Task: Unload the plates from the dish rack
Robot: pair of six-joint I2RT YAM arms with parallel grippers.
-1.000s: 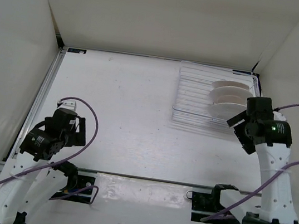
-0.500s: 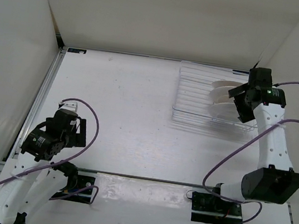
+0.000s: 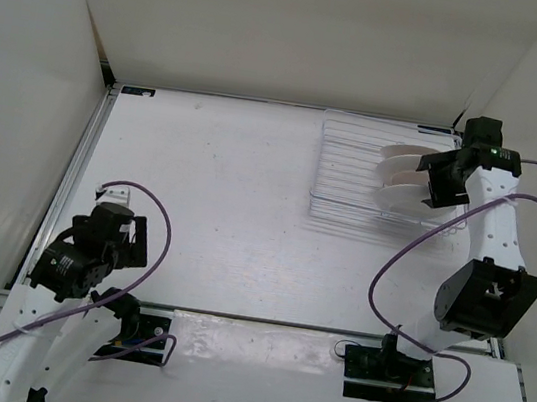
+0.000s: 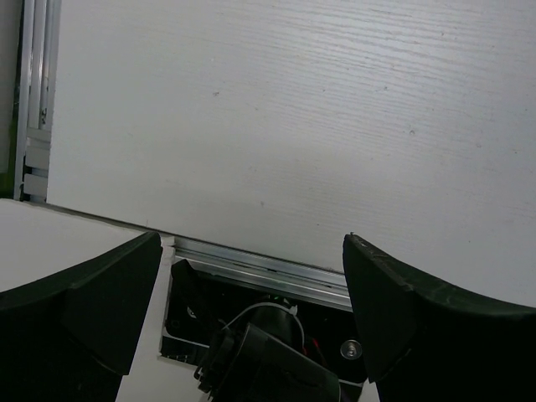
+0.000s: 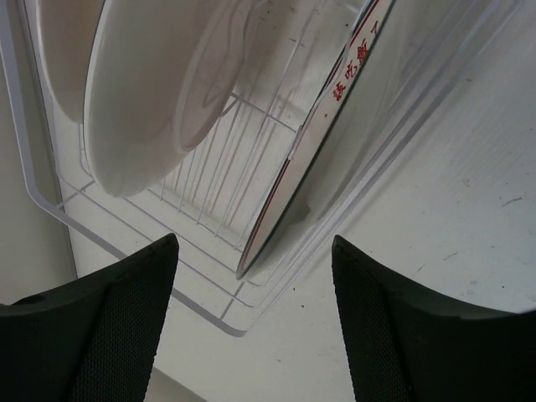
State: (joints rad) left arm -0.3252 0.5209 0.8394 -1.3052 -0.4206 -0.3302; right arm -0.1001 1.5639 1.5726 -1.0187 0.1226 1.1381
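The clear dish rack [image 3: 353, 173] lies at the table's far right. Three plates stand on edge in its right half, showing white in the top view [image 3: 406, 175]. My right gripper [image 3: 433, 181] is open at the rack's right side, right by the plates. In the right wrist view its open jaws [image 5: 255, 322] hang empty above the rack's corner [image 5: 209, 314]. A plate with a red rim and red lettering [image 5: 322, 126] shows edge-on between the jaws, and a white plate [image 5: 155, 92] is left of it. My left gripper [image 3: 133, 240] is open and empty at the near left, far from the rack.
White walls close in the table on three sides; the right wall is close to the rack. In the left wrist view the open jaws [image 4: 251, 322] frame the left arm's black base mount [image 4: 268, 352] and a metal rail [image 4: 260, 268] at the table's near edge.
My right arm has moved farther back along the rack's right side, bringing the open gripper up to the plates. My left arm has drawn back slightly.
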